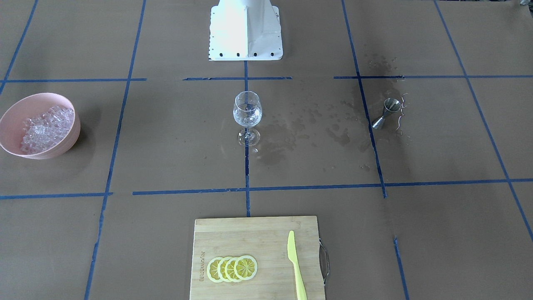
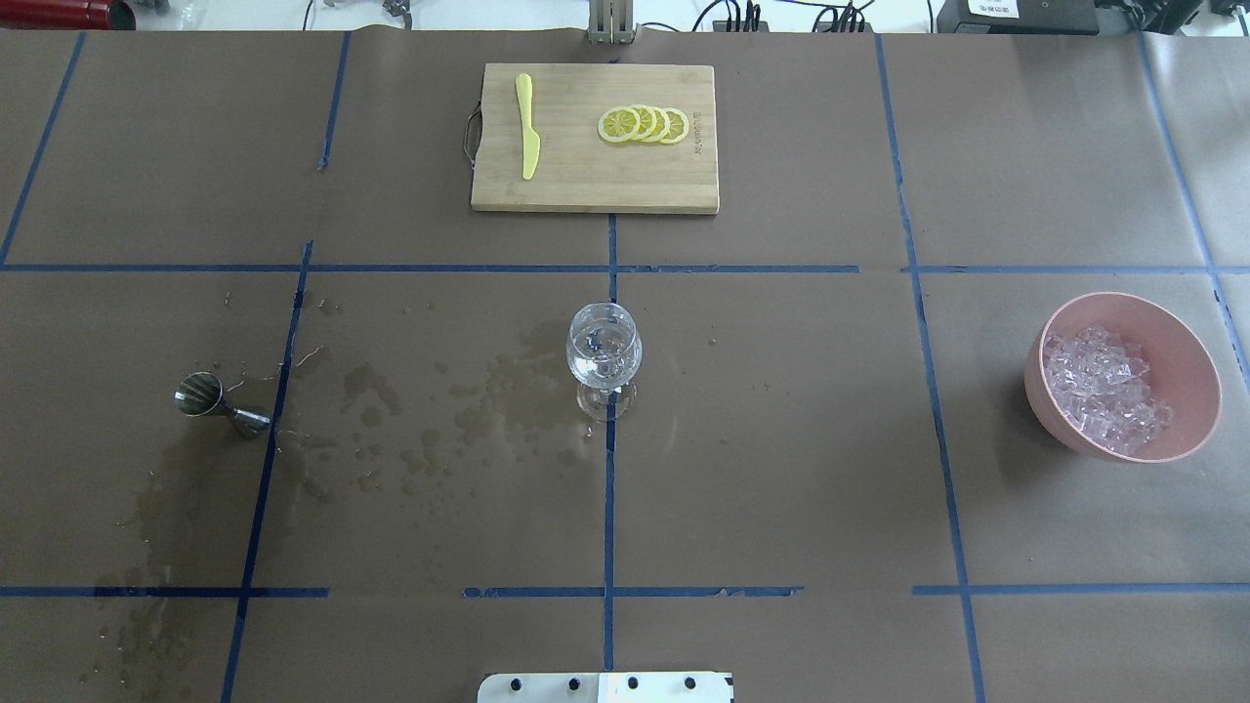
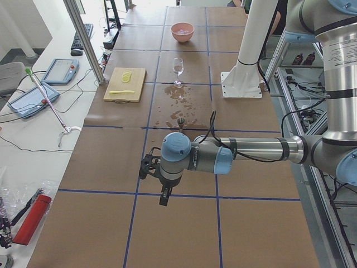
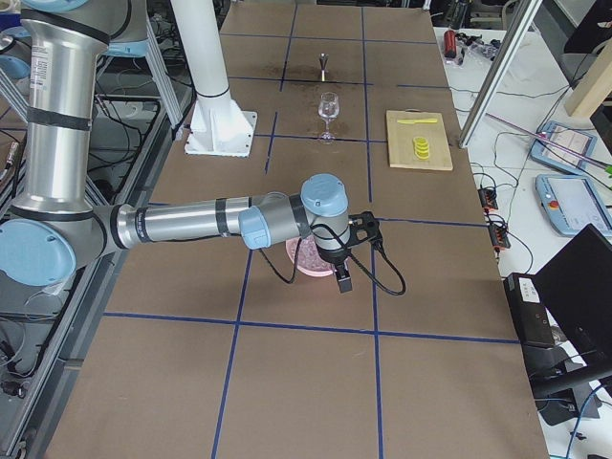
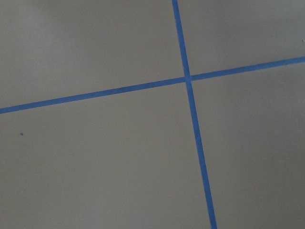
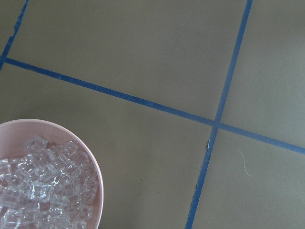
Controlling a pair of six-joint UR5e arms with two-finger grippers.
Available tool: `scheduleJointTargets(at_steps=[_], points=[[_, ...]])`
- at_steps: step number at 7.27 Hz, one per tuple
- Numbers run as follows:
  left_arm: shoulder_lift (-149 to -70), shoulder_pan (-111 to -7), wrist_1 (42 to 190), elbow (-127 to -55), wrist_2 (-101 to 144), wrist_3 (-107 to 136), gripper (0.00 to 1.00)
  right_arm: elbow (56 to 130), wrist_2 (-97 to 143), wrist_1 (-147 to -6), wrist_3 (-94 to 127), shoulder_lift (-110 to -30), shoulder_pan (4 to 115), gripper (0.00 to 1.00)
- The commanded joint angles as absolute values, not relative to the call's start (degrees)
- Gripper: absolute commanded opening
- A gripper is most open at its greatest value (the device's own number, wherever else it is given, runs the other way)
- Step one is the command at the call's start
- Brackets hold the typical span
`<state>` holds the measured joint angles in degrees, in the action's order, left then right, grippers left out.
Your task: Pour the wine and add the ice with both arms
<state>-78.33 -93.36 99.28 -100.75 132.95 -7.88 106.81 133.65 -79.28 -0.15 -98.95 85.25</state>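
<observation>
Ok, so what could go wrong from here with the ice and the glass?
The stemmed glass stands on a small foot beside wet patches, so a nudge might tip or slide it. The ice is small and heaped in the pink bowl; cubes may scatter in transit.
</observation>
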Motion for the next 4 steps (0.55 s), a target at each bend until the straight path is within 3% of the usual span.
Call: scheduleJointTargets(at_steps=[1,4], points=[[-78.22,-93.16,100.19,-100.28,133.07,-8.09,1.0,108.01,134.29,-79.1,4.79,-98.79,85.17,1.0],[-78.22,-93.08,100.28,-100.63,133.07,-8.17,1.0,114.08,131.51,-75.36,23.41,-98.79,74.92,1.0]])
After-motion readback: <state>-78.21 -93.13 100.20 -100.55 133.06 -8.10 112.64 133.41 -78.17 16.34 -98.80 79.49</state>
